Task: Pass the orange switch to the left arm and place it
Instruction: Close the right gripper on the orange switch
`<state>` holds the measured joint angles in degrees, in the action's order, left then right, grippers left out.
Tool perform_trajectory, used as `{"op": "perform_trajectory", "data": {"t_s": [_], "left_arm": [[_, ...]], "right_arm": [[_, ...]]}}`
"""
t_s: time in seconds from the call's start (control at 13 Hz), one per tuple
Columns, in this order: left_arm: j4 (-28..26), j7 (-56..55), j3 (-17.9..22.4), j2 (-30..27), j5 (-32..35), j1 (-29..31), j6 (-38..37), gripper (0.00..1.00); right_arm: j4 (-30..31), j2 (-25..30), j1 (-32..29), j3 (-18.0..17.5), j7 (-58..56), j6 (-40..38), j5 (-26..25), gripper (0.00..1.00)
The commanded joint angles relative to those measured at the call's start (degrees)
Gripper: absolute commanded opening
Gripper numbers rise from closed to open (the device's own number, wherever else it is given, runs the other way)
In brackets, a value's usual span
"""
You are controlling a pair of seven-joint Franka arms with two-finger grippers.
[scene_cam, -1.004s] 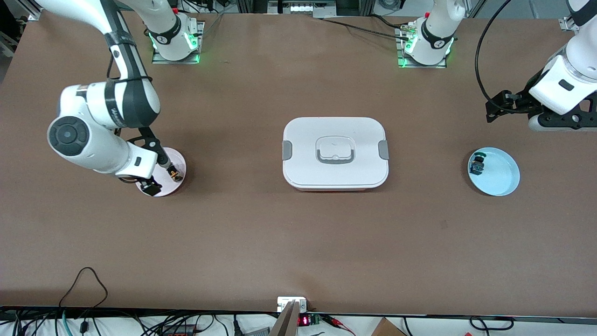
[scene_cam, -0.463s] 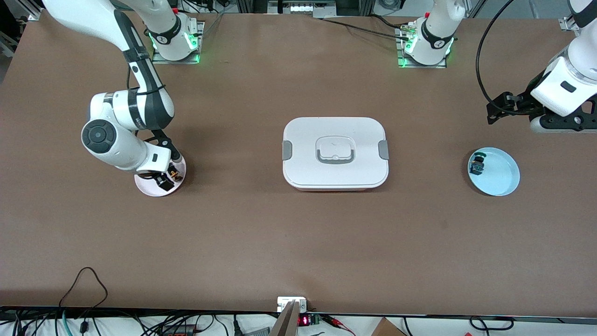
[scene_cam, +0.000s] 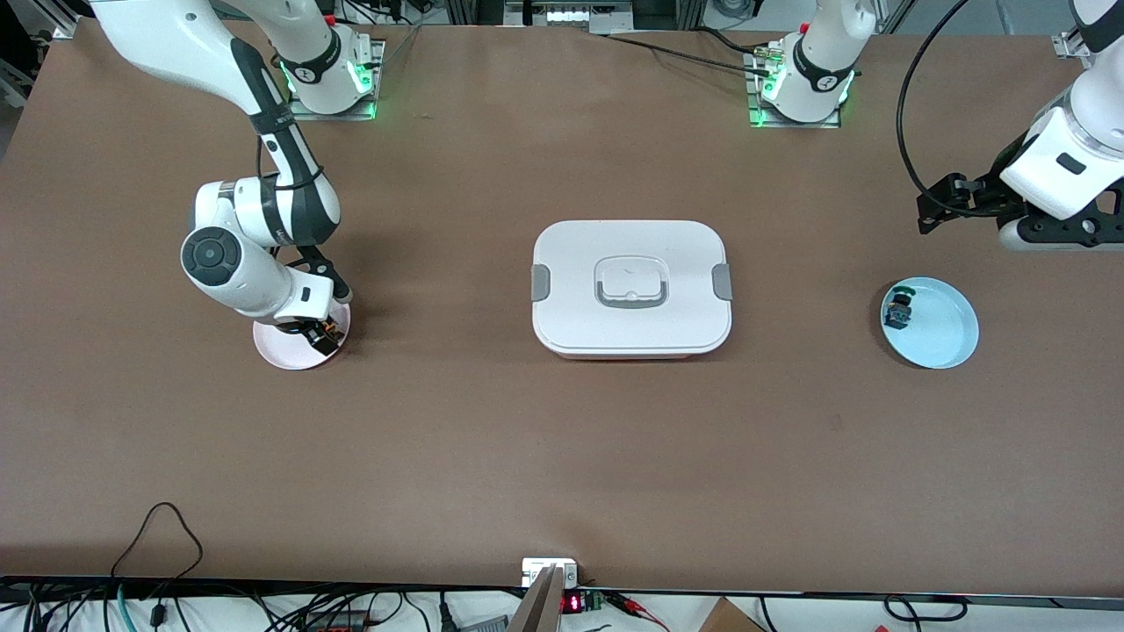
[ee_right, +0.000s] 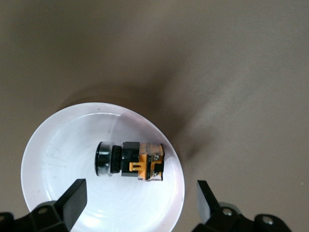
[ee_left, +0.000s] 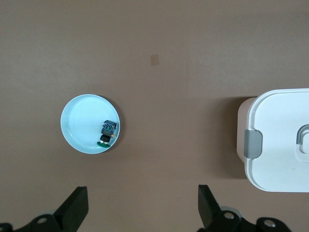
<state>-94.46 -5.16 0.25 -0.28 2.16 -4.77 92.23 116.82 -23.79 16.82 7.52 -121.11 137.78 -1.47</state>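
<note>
A brown table [scene_cam: 544, 456] fills the front view, with cables along the lower edge and the two arm bases along the top. At the centre of the frame sits the box [scene_cam: 631, 288], white, lidded, with grey side latches.

In the middle left of the frame a pink plate [scene_cam: 279, 351] holds the orange switch [ee_right: 129, 160], which lies on its side near the plate's middle in the right wrist view. The right gripper [scene_cam: 309, 333] hangs low over this plate, its fingers [ee_right: 72, 200] spread wide to either side of the switch and not touching it.

In the middle right of the frame a blue plate [scene_cam: 944, 333] carries the green-capped switch [scene_cam: 899, 309] near its rim toward the box. The left gripper [scene_cam: 933, 206] waits in the upper right of the frame, over bare table at the left arm's end, with its fingers [ee_left: 77, 212] spread apart and holding nothing. Its wrist view shows the blue plate and one latched end of the box, well apart.
</note>
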Motion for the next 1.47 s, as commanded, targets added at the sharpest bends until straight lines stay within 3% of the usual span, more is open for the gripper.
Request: {"op": "perform_trajectory", "data": {"t_s": [0.0,1.39], "left_arm": [[1.99,-0.02,0.01,0.89,1.09,-0.07,-1.26,1.00],[1.99,0.06,0.01,0.89,1.09,-0.07,-1.35,1.00]], "right_arm": [[1.57,0.15,-0.73,-0.13,-3.34,3.63,-0.29,1.00],[4.03,-2.22,-1.52,-0.57,-2.29,8.56,1.29,1.00]]}}
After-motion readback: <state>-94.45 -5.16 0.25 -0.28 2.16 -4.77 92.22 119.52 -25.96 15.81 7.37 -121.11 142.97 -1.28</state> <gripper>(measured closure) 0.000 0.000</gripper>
